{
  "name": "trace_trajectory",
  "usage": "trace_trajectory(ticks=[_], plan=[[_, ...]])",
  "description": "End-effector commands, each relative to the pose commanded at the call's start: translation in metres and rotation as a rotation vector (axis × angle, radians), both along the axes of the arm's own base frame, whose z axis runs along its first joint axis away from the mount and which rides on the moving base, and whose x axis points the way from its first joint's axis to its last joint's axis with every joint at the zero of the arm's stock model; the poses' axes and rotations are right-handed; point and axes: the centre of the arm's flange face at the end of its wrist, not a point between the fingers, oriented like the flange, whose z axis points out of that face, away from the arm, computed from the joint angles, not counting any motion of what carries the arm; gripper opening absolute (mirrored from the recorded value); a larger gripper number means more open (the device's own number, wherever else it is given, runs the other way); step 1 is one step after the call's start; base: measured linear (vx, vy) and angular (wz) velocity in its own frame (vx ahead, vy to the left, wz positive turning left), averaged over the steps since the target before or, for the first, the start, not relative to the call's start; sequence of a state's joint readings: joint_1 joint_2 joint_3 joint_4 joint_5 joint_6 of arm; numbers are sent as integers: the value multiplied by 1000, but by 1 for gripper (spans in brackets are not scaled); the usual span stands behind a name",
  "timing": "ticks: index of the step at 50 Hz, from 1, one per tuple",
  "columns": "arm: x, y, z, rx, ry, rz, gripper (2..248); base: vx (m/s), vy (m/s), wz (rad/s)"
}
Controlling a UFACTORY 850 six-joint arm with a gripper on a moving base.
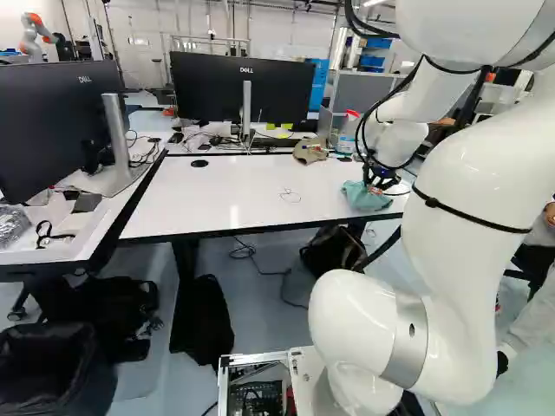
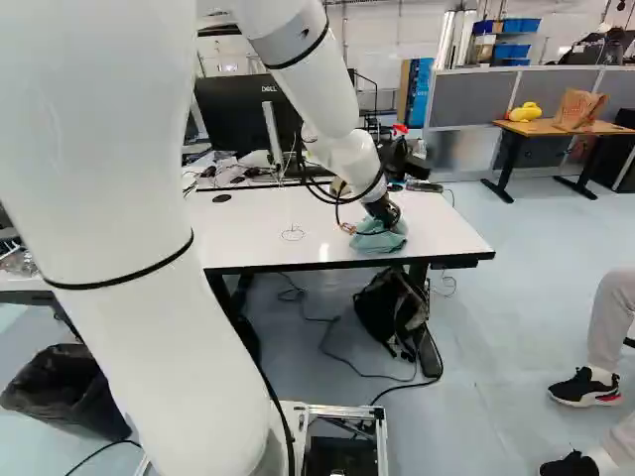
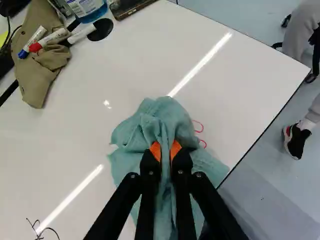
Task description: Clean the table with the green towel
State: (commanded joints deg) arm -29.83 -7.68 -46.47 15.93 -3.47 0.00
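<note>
We have the gripper closed on a bunched fold of the green towel, an orange pad pressing it from each side, and the rest of the cloth spreads around the fingertips on the white table. Just beside the towel, a little ahead of our gripper, we see curved red lines; well apart on its other side are thin black squiggles, and farther ahead lie a tan cloth and some markers.

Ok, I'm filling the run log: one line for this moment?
gripper shut on green towel | towel on white tabletop | red marks beside towel | black scribble remaining
</note>
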Motion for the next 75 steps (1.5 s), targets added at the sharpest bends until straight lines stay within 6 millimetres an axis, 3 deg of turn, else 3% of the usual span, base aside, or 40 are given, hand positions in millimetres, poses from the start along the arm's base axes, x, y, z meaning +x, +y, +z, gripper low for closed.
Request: trace_trajectory(ticks=[46, 67, 75], plan=[[-8, 8, -6, 120, 71, -27, 41, 0, 0, 0], [-38, -11, -6, 124, 71, -95, 41, 0, 0, 0], [-39, -24, -6, 124, 68, -118, 41, 0, 0, 0]])
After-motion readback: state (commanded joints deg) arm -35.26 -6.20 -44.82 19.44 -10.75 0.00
